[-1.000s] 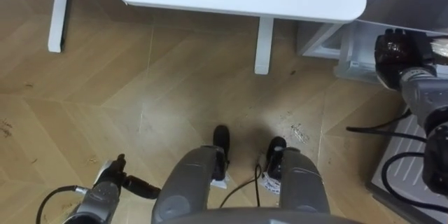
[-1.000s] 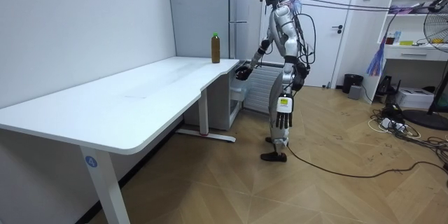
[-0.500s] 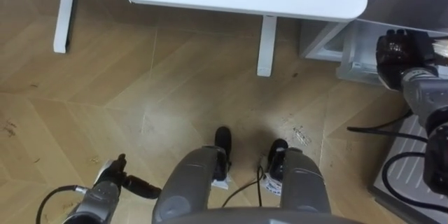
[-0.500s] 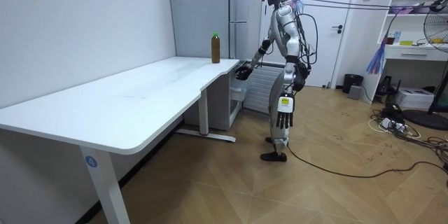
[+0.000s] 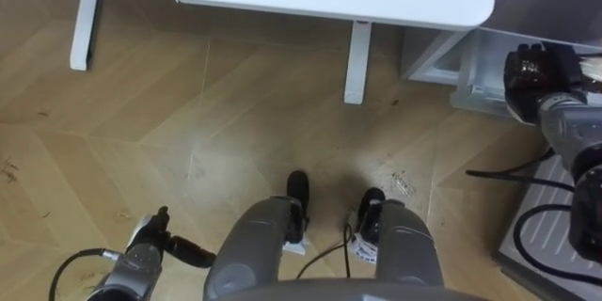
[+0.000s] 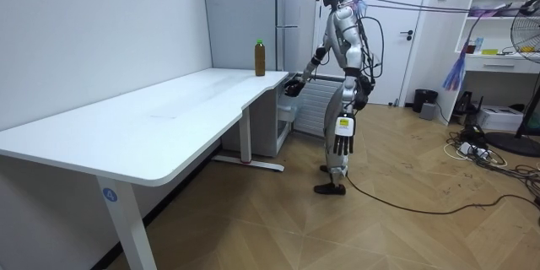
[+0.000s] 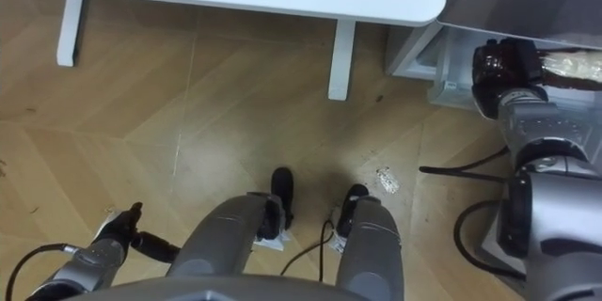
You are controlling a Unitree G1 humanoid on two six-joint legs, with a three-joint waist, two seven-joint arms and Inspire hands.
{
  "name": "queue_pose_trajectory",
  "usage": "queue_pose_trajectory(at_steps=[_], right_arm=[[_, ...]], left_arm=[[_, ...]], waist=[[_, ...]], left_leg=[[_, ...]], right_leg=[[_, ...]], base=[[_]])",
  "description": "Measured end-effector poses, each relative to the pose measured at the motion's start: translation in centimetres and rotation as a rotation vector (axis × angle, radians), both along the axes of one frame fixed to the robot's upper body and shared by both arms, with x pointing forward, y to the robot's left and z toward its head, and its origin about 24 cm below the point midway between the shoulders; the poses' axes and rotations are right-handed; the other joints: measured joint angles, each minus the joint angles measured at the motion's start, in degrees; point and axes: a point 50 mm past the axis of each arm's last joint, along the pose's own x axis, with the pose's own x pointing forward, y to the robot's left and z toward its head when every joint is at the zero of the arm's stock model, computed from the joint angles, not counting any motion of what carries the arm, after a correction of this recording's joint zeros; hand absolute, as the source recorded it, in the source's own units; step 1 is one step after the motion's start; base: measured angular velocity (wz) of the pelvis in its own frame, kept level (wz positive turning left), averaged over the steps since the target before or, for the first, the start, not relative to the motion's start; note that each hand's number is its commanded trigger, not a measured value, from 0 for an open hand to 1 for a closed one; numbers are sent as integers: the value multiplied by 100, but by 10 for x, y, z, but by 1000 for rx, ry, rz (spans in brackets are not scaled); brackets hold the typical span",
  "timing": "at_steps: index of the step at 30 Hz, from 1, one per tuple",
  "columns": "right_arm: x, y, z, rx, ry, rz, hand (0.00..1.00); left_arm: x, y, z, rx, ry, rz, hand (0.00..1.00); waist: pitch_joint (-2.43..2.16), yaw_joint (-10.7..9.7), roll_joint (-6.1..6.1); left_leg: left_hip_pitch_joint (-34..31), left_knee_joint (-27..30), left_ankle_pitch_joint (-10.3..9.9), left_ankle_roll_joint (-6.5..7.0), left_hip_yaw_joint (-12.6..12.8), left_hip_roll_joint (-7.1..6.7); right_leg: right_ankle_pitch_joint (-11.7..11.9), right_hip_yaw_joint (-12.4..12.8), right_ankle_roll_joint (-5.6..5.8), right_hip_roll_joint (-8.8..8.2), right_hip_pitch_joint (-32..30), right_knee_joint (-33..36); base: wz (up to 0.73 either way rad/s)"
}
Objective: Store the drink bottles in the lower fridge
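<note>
**Figure. Robot at the fridge end of the table, head and room views.** The robot stood at the far end of the white table (image 6: 169, 118), beside the tall grey fridge (image 6: 245, 8).

- **Right hand and held drink.** The right hand (image 7: 499, 68) was reached out low, past the table's corner, with its fingers curled round a brown drink bottle (image 7: 574, 68). The bottle lay roughly level, its length running to the robot's right, toward the fridge. Judged from the task, that attitude suited sliding it in sideways rather than setting it down from above.
- **Position at the fridge.** Hand and bottle were at the pale lower compartment (image 5: 475, 75) by the fridge's foot, just beside the table's end. Whether the bottle rested on anything inside could not be told.
- **Left hand.** The left hand (image 5: 143, 243) hung idle at the robot's side above the wooden floor (image 5: 141, 103). Its fingers were relaxed and held nothing, since one hand sufficed for a single bottle.
- **Second drink.** A second bottle (image 6: 260, 57), brown with a green cap, stood upright on the table's far end, close to the fridge. There it was probably within easy reach for the next trip.
- **Progress.** The task appeared partly done, with one drink at the compartment and one waiting on the table.
- **Risk.** A level bottle could roll once let go, so it would need a settled resting place before the fingers opened.
</note>
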Motion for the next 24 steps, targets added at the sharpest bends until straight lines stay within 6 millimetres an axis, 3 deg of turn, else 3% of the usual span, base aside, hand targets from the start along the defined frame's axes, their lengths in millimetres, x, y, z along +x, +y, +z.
queue_pose_trajectory(at_steps=[5, 24], right_arm=[[-2, 1, -2, 10, 18, 0, 100], [-2, -1, -1, 26, 30, -39, 100]], left_arm=[[0, 0, 0, 15, -4, 1, 0], [0, 0, 0, 16, -5, 0, 0]], waist=[[3, 5, -55], [-14, 43, -25]], left_leg=[[-1, 31, 0, 0, 0, 7], [-22, 23, -3, -2, 68, 95]], right_leg=[[0, -20, 0, 2, 26, -6], [14, -28, -20, 86, 41, -75]], base=[[0], [0]])
